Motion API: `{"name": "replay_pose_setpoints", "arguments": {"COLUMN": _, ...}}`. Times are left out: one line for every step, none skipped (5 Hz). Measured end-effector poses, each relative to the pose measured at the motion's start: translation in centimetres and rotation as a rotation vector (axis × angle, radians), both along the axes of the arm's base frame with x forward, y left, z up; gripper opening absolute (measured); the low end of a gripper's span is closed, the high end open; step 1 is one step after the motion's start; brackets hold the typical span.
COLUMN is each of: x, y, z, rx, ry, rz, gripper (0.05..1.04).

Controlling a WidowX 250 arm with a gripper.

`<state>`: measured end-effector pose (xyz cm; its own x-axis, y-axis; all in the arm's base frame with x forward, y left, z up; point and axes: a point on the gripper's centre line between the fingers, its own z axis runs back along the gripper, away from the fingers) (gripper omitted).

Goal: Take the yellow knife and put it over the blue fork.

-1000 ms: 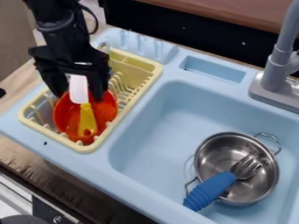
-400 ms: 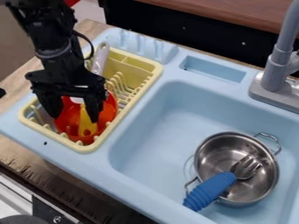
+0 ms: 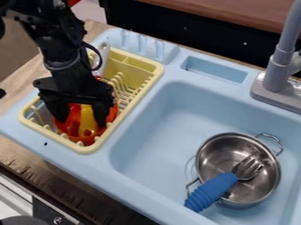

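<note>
Pale blue sink unit [image 3: 150, 112] sprawled across the wooden table [image 3: 35, 161], grey faucet [image 3: 282, 57] at far right, dark panel [image 3: 176, 30] behind! Over on the left, yellow rack [image 3: 36, 126], red bowl [image 3: 72, 125] inside, yellow knife [image 3: 87, 120] in that, and the hand [image 3: 80, 116] right over it, spread wide! Near right, steel pot [image 3: 220, 151] in the sink, blue-handled fork [image 3: 212, 190] across its rim.
</note>
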<state>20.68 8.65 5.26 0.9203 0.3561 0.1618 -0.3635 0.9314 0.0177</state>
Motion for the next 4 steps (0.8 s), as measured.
{"name": "replay_pose_setpoints", "arguments": {"x": 0.30, "y": -0.08, "z": -0.78, "rx": 0.021, "ry": -0.021, "rz": 0.009, "gripper": 0.999}}
{"name": "replay_pose_setpoints", "arguments": {"x": 0.43, "y": 0.06, "z": -0.94, "rx": 0.029, "ry": -0.027, "rz": 0.019, "gripper": 0.955}}
{"name": "replay_pose_setpoints", "arguments": {"x": 0.35, "y": 0.00, "z": -1.19, "rx": 0.037, "ry": -0.033, "rz": 0.013, "gripper": 0.703}}
{"name": "replay_pose_setpoints", "arguments": {"x": 0.25, "y": 0.01, "z": -1.19, "rx": 0.035, "ry": -0.025, "rz": 0.015, "gripper": 0.412}}
